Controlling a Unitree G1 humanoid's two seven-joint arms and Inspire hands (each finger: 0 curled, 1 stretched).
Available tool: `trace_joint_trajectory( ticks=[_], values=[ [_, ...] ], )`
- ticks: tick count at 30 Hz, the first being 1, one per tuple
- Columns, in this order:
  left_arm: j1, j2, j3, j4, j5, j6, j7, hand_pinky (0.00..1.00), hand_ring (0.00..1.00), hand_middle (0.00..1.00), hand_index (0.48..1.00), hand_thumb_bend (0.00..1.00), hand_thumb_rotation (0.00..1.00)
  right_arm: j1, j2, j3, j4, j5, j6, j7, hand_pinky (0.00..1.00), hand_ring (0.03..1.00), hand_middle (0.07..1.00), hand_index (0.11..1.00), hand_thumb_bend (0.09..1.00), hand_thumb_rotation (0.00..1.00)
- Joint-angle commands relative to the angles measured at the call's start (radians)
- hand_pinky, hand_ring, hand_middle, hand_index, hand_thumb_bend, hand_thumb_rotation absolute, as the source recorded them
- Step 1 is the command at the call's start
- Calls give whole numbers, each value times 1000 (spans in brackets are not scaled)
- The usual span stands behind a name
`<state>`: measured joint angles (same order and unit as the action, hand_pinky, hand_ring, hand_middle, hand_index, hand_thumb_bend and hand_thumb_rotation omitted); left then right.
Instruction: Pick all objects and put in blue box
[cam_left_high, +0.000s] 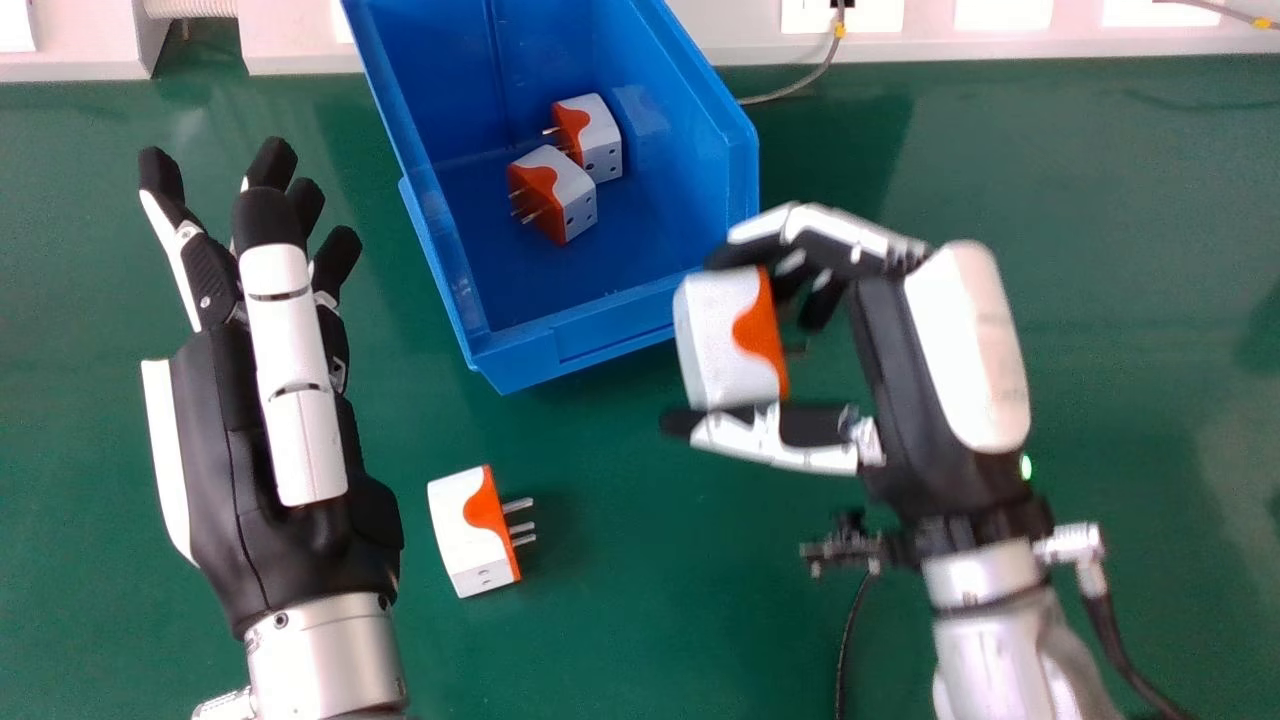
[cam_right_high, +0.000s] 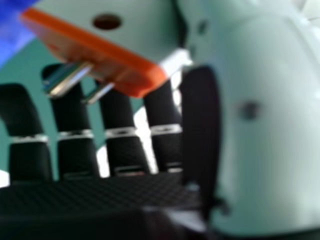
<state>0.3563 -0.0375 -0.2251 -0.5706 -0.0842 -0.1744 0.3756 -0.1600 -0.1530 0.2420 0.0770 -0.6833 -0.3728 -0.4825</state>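
The right hand (cam_left_high: 930, 350) — black and white, smooth-shelled — pinches a boxy white-and-orange plug (cam_left_high: 715, 335) beside the blue box (cam_left_high: 610, 325). Two wavy-banded plugs lie inside; another (cam_left_high: 470, 535), metal-pronged, rests on the green table (cam_left_high: 620, 620). The left hand (cam_left_high: 280, 440) is relaxed, fingers extended.

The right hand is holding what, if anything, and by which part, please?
The right hand pinches a white-and-orange plug adapter by two opposite ends, its prongs facing inward.
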Motion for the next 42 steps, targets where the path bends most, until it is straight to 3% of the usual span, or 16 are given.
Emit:
trace_joint_trajectory(
  ticks=[1,7,15,17,26,30,33,34,36,38,39,40,42],
  values=[
    [-16,-72,-5,-4,13,-29,-1,903,937,933,919,587,834,-101,36,-12,3,13,6,-15,307,408,523,520,493,0],
    [-24,-73,-1,-4,10,-27,-1,899,933,918,909,584,821,-287,84,7,174,-1,15,-52,325,401,497,508,496,0],
    [-39,-71,5,14,-1,-41,-14,908,938,921,917,582,823,-541,128,59,586,-18,19,-144,318,382,487,549,491,0],
    [-41,-77,4,17,7,-43,-7,903,936,922,918,580,824,-600,138,70,690,-19,28,-158,313,384,488,558,490,0],
    [-44,-84,0,20,16,-41,8,899,934,921,909,581,832,-747,154,118,1030,-16,-6,-221,306,401,489,542,492,0],
    [-49,-76,4,26,5,-50,-2,901,937,923,910,583,832,-763,149,140,1057,-20,13,-218,308,403,487,540,492,0],
    [-51,-80,3,27,5,-49,2,910,939,923,913,582,829,-771,146,156,1051,-25,46,-186,313,409,490,543,493,0],
    [-52,-81,3,28,6,-49,3,908,936,920,910,583,826,-773,144,164,1046,-30,62,-180,336,454,558,530,488,0],
    [-54,-79,4,28,10,-46,4,905,935,922,911,582,827,-766,140,175,1019,-28,86,-146,473,633,730,695,722,38],
    [-56,-78,5,27,9,-44,3,904,938,927,916,579,837,-753,136,184,980,-29,117,-120,620,833,914,874,844,211],
    [-56,-77,6,28,11,-44,3,904,938,928,917,578,839,-744,135,191,957,-37,141,-117,689,904,956,932,880,302],
    [-57,-76,6,28,11,-45,2,904,938,928,917,578,839,-735,135,197,935,-42,159,-120,689,904,956,932,880,302],
    [-58,-74,5,32,14,-49,0,907,940,931,919,574,844,-717,134,206,901,-47,177,-133,782,950,978,966,926,440]
  ],
)
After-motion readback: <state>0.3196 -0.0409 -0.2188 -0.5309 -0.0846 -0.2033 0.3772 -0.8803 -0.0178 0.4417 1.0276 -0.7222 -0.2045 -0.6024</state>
